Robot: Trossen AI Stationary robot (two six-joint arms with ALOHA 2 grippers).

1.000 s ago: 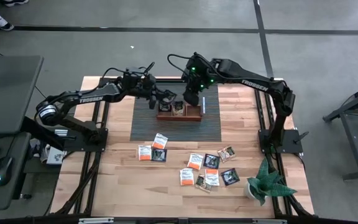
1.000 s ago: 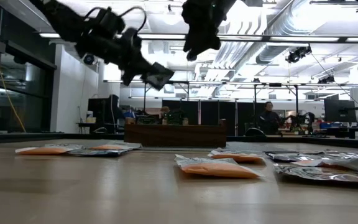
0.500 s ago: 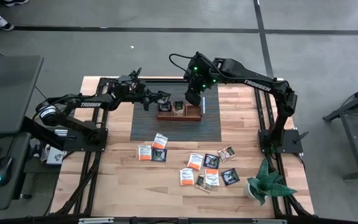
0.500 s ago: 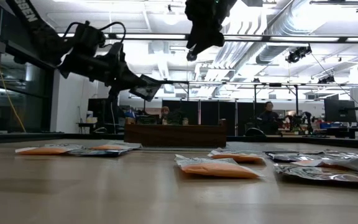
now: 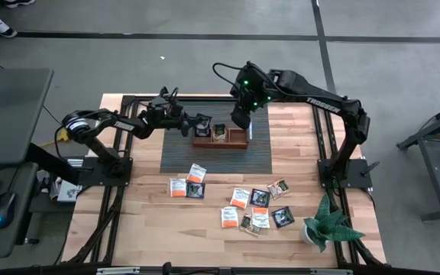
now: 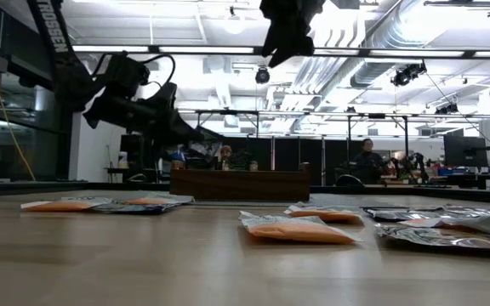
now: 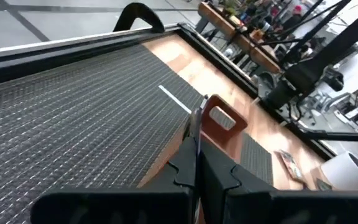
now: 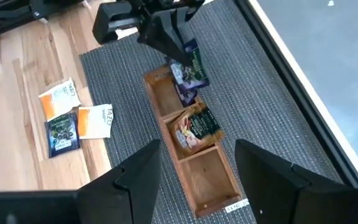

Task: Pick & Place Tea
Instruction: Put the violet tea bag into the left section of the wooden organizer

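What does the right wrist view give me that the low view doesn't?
Only the right wrist view looks down into the wooden tray: the compartment nearest the left hand has a dark sachet over it, pinched in that shut hand, the middle one holds sachets, and the third is empty. Only the low view shows the room behind and how high both hands hang above the table. Both show the tray, the left hand and loose sachets on the table.

The left gripper (image 5: 195, 123), clamped on a dark sachet (image 8: 191, 66), now sits lower at the tray's (image 5: 220, 140) left end, while the open right gripper (image 5: 238, 121) hangs slightly higher and farther right.
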